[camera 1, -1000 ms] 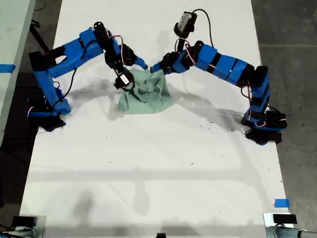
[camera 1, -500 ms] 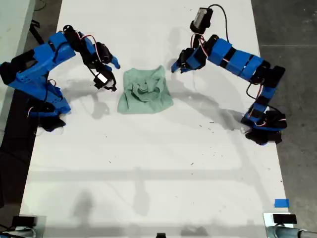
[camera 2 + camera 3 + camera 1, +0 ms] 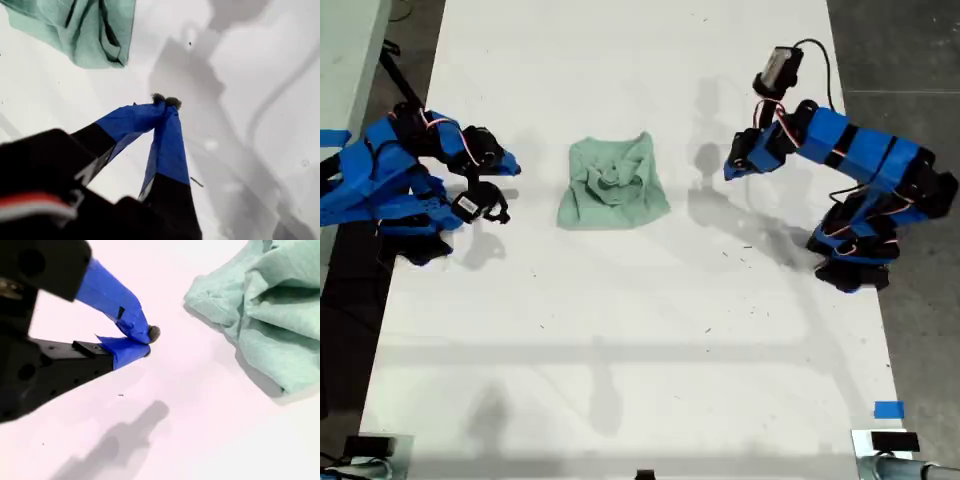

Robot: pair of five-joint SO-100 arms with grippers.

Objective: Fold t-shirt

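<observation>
both arms have drawn back from the t-shirt (image 3: 613, 183) since a second ago, when their tips were at its upper edge. it now lies alone in a rumpled heap on the white worktop (image 3: 620, 340), between the two arms and well apart from each. our first hand (image 3: 165, 102) has its blue tips pressed together, gripping nothing, above bare worktop. our second hand (image 3: 147, 340) is likewise closed and empty, near the cloth's edge without touching it.

crumpled t-shirt (image 3: 613, 184) on table (image 3: 620, 350), arms apart
</observation>
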